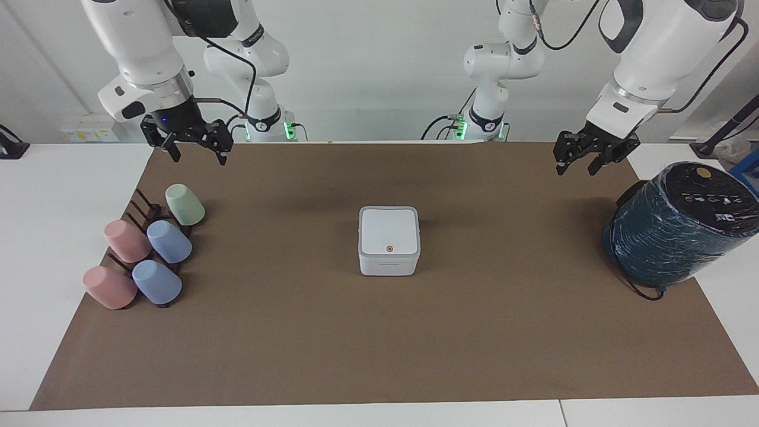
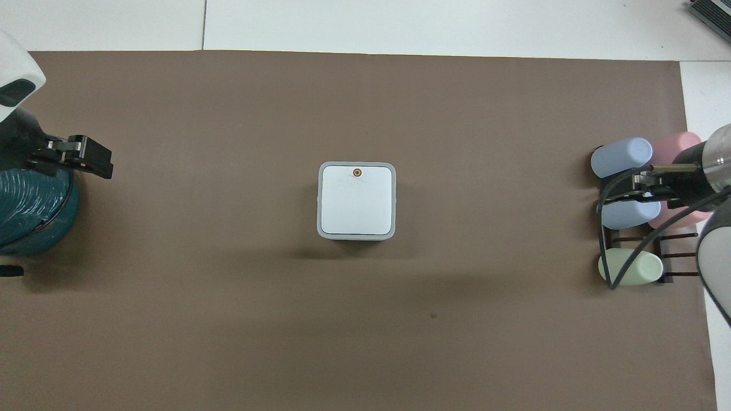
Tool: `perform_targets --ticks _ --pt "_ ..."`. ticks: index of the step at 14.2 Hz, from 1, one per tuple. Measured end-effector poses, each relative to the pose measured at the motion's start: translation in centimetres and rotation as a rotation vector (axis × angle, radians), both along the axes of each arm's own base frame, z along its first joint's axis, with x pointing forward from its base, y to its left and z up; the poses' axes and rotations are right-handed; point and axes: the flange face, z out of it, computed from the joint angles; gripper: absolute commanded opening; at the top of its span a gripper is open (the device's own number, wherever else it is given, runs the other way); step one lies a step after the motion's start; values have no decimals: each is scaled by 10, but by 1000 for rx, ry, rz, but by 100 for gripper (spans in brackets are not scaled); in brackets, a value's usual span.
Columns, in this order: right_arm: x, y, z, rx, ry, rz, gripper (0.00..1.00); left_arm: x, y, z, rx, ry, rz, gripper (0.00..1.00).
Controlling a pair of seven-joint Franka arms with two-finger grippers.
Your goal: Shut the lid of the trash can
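Note:
The small white trash can (image 1: pixel 388 266) stands at the middle of the brown mat. Its white lid (image 1: pixel 388 229) lies flat and shut on it, with the orange dot on top at the edge away from the robots; it also shows in the overhead view (image 2: pixel 357 202). My left gripper (image 1: pixel 575 171) is open and empty in the air over the mat's edge near the teal cylinder, well apart from the can; it also shows in the overhead view (image 2: pixel 94 162). My right gripper (image 1: pixel 199 159) waits open and empty above the cup rack's end of the table.
A large dark teal wrapped cylinder (image 1: pixel 673 228) lies at the left arm's end of the table. A dark rack with several pastel cups (image 1: pixel 148 252) stands at the right arm's end. The brown mat (image 1: pixel 379 344) covers the table's middle.

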Motion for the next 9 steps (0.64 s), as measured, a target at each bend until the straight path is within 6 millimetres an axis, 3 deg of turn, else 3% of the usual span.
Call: perform_targets --ticks 5,9 --pt "0 0 0 0 0 0 100 2 0 2 -3 -20 -177 100" --pt "0 0 0 0 0 0 100 4 0 4 -3 -38 -199 100"
